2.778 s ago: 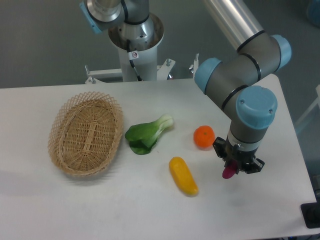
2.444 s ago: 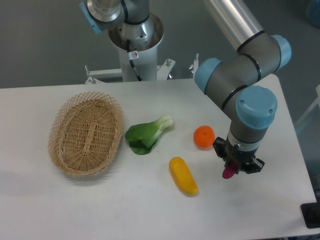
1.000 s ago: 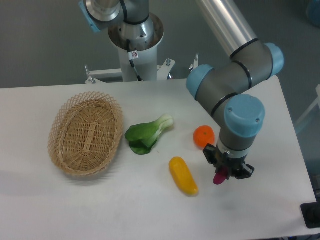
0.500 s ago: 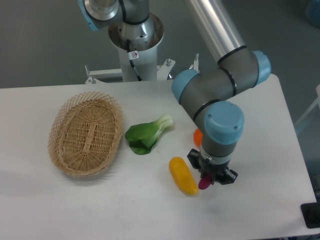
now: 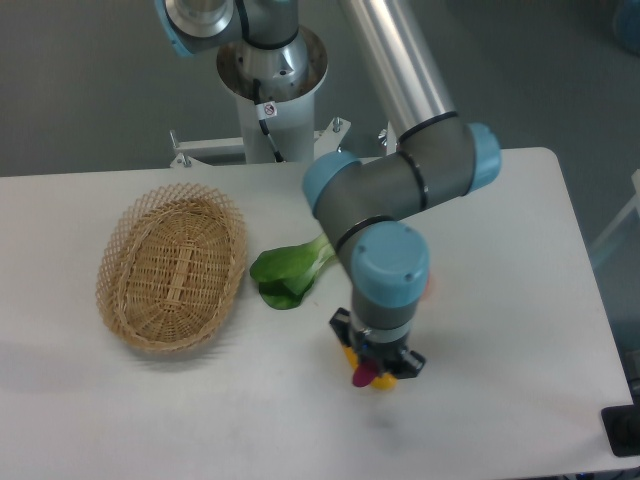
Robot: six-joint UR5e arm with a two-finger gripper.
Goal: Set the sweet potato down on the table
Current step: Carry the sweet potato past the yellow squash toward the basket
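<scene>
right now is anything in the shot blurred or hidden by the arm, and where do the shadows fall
Fixed camera view: lighting is even, with soft faint shadows under the basket and below the gripper on the table. The image is mostly sharp; the arm looks slightly soft. The arm covers most of the yellow vegetable and the orange fruit; only the tip of the sweet potato shows.
</scene>
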